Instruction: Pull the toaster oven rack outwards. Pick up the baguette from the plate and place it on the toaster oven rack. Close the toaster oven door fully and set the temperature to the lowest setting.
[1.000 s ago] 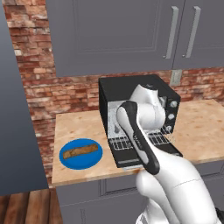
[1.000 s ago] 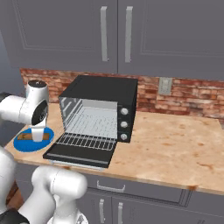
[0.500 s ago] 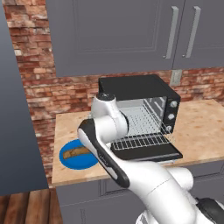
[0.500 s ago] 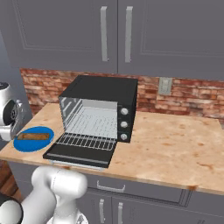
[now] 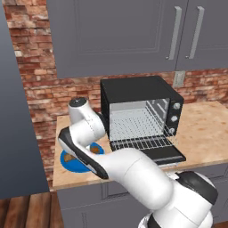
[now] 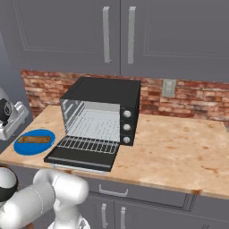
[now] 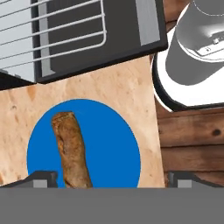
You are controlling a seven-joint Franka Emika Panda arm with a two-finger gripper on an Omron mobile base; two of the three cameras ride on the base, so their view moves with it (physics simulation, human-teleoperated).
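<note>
On the wooden counter [image 6: 179, 152], left of the toaster oven [image 6: 105, 107]: blue plate [image 6: 34, 142], baguette [image 6: 34, 139] lying across it. Toaster oven door [image 6: 82, 156] dropped flat, toaster oven rack [image 6: 89, 144] drawn out over it. Above the plate, gripper [image 7: 109, 181] hovering, jaws spread wide, nothing held; fingertips [image 7: 41, 178] flanking the baguette's near end in hand view, no contact seen. Brick wall [image 6: 188, 96] behind, grey cabinets [image 6: 120, 33] overhead.
</note>
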